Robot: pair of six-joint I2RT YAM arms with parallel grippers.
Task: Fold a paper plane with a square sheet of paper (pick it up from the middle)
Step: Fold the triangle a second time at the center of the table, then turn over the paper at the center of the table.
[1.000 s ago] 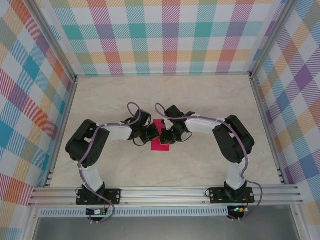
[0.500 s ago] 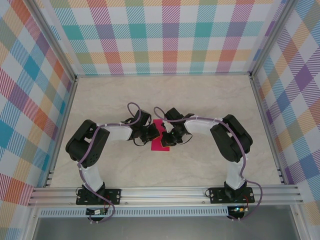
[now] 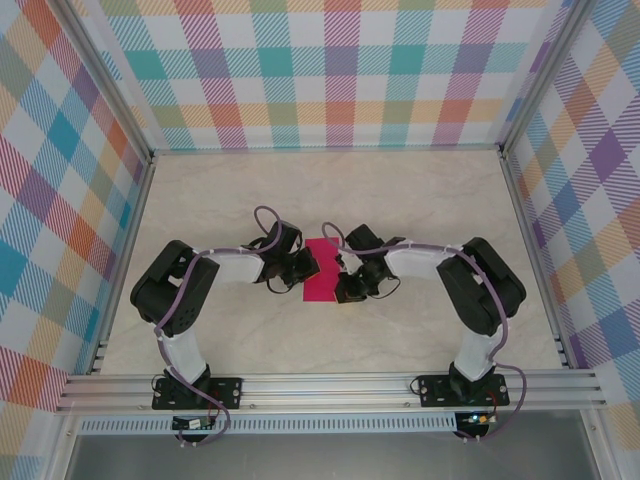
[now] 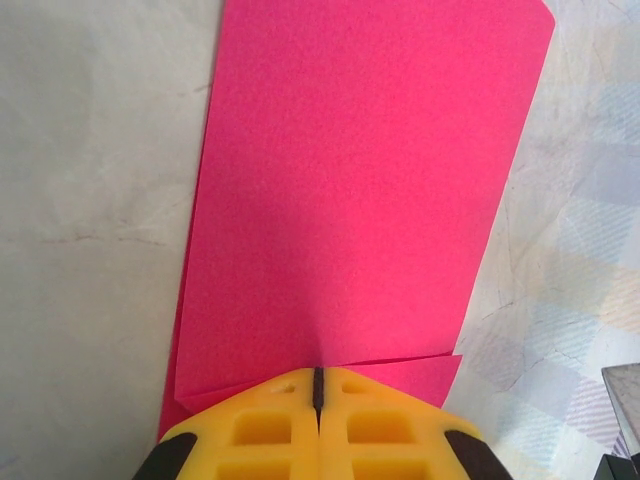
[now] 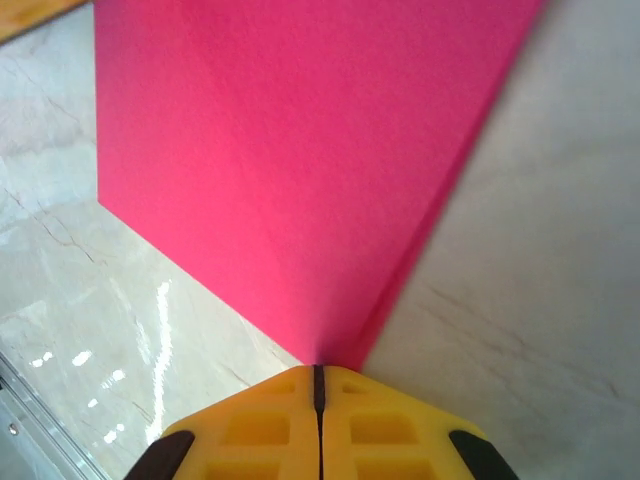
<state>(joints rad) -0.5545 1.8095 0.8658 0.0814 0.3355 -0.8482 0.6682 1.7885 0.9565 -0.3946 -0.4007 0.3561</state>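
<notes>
Paper first: the pink paper [image 3: 322, 268] lies mid-table on the pale marbled table [image 3: 420, 200], right btwn my two claws. It's folded over. From the overhead cam it reads as a narrow rectangle w/ its long side running away from my bases.

My L claw [image 3: 307, 268] sits at the paper's left edge, about halfway along. Thru the left wrist cam my yellow tips [image 4: 270, 430] are pressed together w/ no gap at the seam, right at the near edge of the paper [image 4: 350, 200]. Two layers show there: a top sheet, plus a lower flap poking out on both sides just ahead of the tips. Can't tell if any layer is caught in the seam or if I'm only pressing on it.

My R claw [image 3: 339, 284] is at the paper's right edge, toward the near corner. On the right wrist cam the tips [image 5: 260, 430] are closed tight. The paper [image 5: 280, 170] lies flat on the table with a corner right at the seam, so I'm pressing along its edge there, not pinching it. One face spreads off to the left, and a thinner lower layer shows along the right side. Table shows on either side of it.
</notes>
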